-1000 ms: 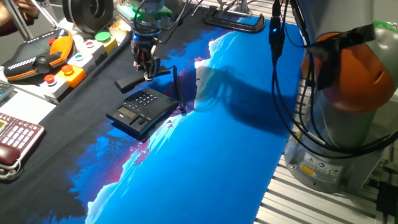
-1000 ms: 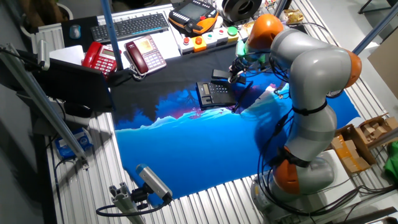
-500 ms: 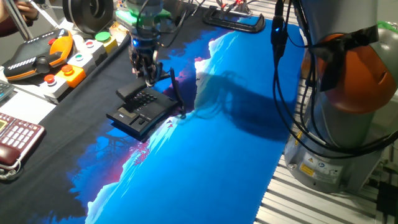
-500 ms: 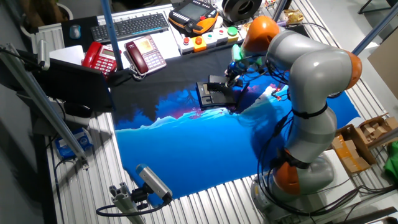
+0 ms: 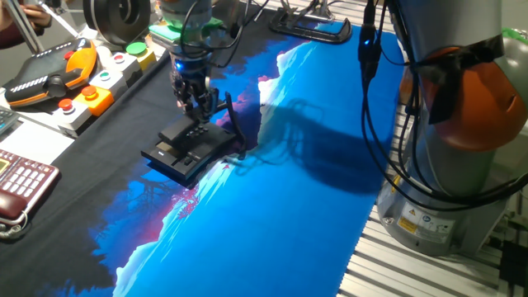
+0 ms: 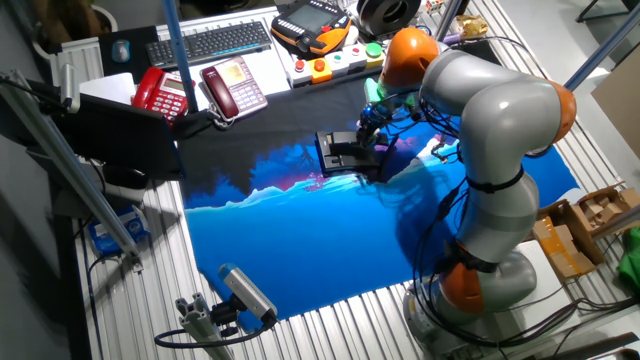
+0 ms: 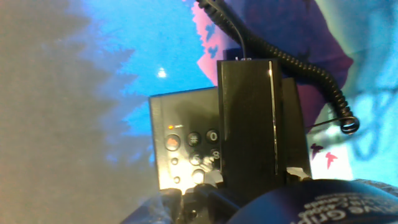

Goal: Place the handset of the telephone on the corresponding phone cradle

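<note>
The black telephone point(image 5: 183, 153) sits on the dark part of the cloth; it also shows in the other fixed view point(image 6: 338, 157). My gripper point(image 5: 195, 101) is shut on the black handset point(image 5: 186, 131) and holds it low over the base, along the side of the keypad. In the hand view the handset point(image 7: 249, 124) covers the right part of the base, and the keypad point(image 7: 193, 146) shows to its left. The phone cradle is hidden under the handset. I cannot tell whether handset and base touch. The coiled cord point(image 7: 298, 65) trails off from the handset's far end.
A dark red phone with pale keys point(image 5: 21, 186) lies at the left edge, and one other red phone stands further off. An orange pendant point(image 5: 49, 78) and a button box point(image 5: 99, 91) lie behind the phone. Blue cloth point(image 5: 289, 214) covers the table.
My gripper has carried the handset from behind the telephone toward the front, so it now hangs just over the base beside the keypad.
</note>
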Robot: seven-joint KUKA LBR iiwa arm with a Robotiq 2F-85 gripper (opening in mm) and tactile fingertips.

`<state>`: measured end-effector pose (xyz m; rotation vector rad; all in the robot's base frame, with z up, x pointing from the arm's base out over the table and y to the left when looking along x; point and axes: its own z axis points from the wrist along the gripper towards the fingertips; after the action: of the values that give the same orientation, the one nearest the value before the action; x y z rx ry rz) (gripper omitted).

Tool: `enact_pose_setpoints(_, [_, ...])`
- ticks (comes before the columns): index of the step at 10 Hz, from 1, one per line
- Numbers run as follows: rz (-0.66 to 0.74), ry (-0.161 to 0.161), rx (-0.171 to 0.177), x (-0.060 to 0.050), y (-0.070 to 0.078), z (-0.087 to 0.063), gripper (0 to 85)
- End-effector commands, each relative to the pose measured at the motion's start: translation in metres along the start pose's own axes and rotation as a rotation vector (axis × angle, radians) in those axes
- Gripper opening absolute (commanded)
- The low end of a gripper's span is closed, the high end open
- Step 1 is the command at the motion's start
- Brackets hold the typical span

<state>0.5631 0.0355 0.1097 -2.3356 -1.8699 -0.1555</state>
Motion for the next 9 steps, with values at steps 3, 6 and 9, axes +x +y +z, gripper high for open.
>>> enact_pose_setpoints(3, [-0.009, -0.001, 0.023, 0.004, -0.007, 0.002, 0.7])
enact_pose_setpoints(6, [-0.006, -0.001, 0.023, 0.007, -0.013, 0.003, 0.7])
enact_pose_setpoints(9, [-0.030, -0.010, -0.001, 0.008, -0.017, 0.001, 0.7])
